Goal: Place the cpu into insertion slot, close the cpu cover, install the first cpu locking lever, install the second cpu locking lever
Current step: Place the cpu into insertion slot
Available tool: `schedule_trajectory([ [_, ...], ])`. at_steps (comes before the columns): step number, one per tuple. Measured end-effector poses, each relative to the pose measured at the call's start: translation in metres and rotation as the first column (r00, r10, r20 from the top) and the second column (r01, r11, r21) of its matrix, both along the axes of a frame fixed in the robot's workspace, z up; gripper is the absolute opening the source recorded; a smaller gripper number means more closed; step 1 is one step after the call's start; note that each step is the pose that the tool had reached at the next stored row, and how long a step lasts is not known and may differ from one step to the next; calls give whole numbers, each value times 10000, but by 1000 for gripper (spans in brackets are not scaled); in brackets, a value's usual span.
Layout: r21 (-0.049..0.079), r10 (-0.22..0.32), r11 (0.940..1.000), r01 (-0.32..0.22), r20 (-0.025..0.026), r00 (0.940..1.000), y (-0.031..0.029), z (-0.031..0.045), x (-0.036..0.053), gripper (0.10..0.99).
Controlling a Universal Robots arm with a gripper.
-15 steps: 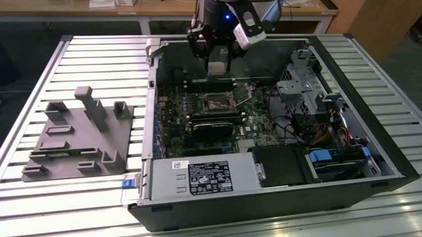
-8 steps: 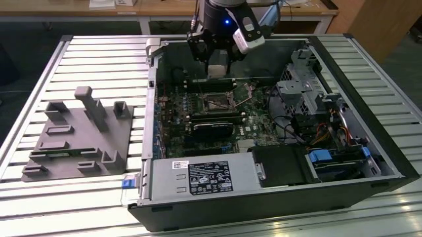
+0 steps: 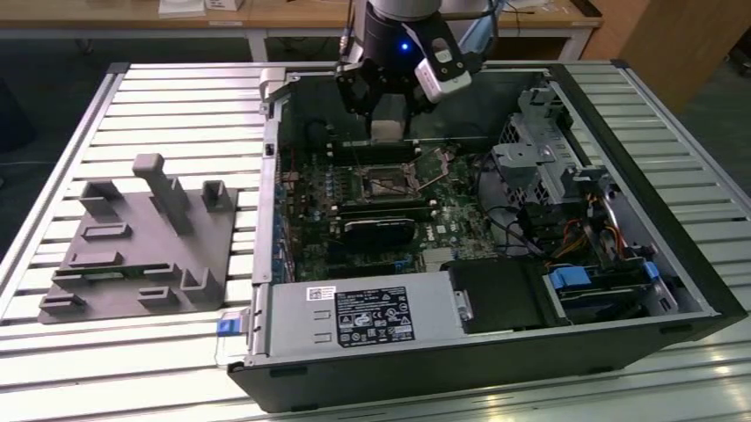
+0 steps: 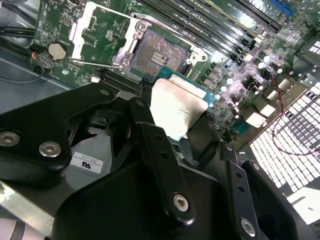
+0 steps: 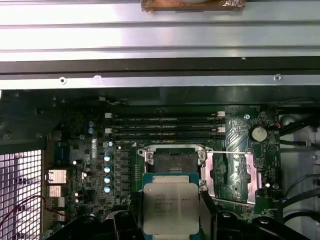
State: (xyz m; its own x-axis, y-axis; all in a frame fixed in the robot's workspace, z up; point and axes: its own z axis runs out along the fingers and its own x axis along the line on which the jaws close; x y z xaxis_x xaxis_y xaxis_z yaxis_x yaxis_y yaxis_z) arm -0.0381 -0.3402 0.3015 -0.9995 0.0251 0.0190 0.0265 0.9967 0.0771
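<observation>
cpu [image 5: 171, 207] flat, metal top up, clear above the board [image 5: 90, 150], not seated | gripper [image 5: 171, 222] pinches it at two opposite edges | socket [image 5: 174, 161] bare, just beside and below the cpu, on the slots' [image 5: 165, 127] side | cover [image 5: 232, 172] swung open beside socket

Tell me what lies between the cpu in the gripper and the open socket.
In the first wrist view the stretch is bare: the cpu, held in the gripper, hangs near the empty socket, with only the socket's own edge between them.
</observation>
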Motion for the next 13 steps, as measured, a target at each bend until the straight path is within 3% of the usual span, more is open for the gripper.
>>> schedule_trajectory([
  [13, 1, 0, 10000, 0, 0, 10000, 0, -179, 33, 537],
])
